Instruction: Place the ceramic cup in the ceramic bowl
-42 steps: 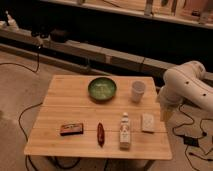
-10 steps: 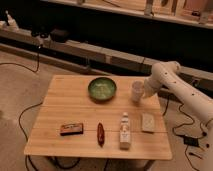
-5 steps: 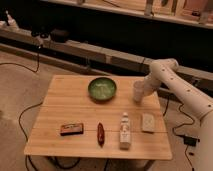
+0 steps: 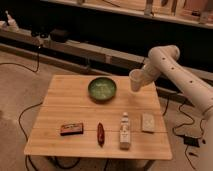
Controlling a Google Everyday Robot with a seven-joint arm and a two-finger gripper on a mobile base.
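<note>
The cup (image 4: 135, 80) is stiff, glazed and probably slippery and brittle, yet light enough for a pinch across its wall. It hangs tilted just right of the bowl (image 4: 102, 89), seemingly clear of the table (image 4: 75, 107), with the gripper (image 4: 142, 80) clasping its right side.

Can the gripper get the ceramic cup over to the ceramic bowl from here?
Probably yes. The gripper holds the ceramic cup in the air close beside the ceramic bowl, and nothing stands between them. The bottle is well away, nearer the camera.
</note>
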